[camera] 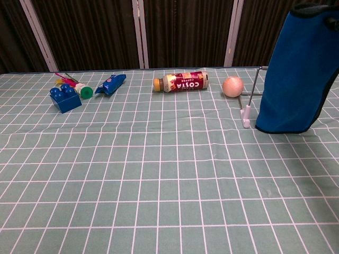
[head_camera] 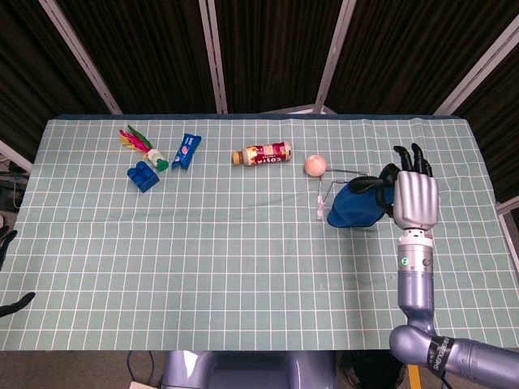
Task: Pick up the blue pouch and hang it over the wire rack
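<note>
The right hand [head_camera: 415, 197] is raised at the right, back upward, fingers [head_camera: 381, 185] curled leftward in a grip. The left hand's fingertips [head_camera: 11, 305] are seen at the near left edge.

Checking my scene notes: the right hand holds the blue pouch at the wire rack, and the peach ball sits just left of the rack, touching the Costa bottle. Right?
Not quite: the peach ball lies apart from the Costa bottle, with bare cloth between them, as the chest view shows. The rest stands: the right hand holds the blue pouch at the wire rack.
</note>
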`<state>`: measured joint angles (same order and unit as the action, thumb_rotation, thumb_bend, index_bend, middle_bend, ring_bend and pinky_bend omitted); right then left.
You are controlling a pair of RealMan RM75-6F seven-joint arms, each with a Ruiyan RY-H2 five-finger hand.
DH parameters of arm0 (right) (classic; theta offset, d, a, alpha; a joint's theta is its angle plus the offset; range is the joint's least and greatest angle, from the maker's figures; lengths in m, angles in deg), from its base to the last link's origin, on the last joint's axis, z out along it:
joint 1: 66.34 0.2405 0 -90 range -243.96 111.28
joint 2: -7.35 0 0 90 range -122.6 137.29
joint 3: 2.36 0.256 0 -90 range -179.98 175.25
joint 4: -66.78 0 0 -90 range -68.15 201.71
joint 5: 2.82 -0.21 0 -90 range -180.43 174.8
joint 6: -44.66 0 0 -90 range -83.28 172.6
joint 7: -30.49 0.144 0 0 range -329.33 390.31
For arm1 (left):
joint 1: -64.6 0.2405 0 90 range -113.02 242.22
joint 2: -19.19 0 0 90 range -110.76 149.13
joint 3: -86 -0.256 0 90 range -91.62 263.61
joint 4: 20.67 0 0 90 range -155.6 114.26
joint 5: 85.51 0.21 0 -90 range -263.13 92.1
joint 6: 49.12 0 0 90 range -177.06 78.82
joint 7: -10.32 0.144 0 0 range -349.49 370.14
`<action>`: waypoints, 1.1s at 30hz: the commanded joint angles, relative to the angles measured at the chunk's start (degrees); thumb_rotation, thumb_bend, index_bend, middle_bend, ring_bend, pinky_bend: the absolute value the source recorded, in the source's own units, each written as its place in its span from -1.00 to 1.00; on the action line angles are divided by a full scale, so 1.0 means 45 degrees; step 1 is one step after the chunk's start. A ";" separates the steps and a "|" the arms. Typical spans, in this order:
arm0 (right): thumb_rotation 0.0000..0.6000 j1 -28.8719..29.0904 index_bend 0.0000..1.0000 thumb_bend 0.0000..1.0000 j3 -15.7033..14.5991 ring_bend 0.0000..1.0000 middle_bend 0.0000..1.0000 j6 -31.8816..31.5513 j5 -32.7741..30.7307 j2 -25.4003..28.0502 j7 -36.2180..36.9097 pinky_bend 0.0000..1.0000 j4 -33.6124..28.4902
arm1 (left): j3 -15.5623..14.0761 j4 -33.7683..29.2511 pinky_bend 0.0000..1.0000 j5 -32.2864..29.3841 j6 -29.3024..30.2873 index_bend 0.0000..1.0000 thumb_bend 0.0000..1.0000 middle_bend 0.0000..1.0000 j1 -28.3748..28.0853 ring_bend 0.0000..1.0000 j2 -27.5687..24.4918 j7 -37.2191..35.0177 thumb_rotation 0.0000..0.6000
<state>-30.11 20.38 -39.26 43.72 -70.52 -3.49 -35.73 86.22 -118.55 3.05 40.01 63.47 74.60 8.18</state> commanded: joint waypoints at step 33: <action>1.00 0.2542 0.47 0.11 0.1099 -1.00 -0.72 0.2556 -0.1692 -0.1612 -0.0879 -0.62 0.4959 | 0.0403 0.0313 -1.00 -0.1400 -0.1317 -1.00 -1.00 -1.00 -0.0534 -1.00 0.0546 0.1053 1.00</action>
<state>-19.37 25.12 -28.42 36.40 -77.22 -7.35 -14.52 88.01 -117.16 -3.20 34.13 61.10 77.03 12.87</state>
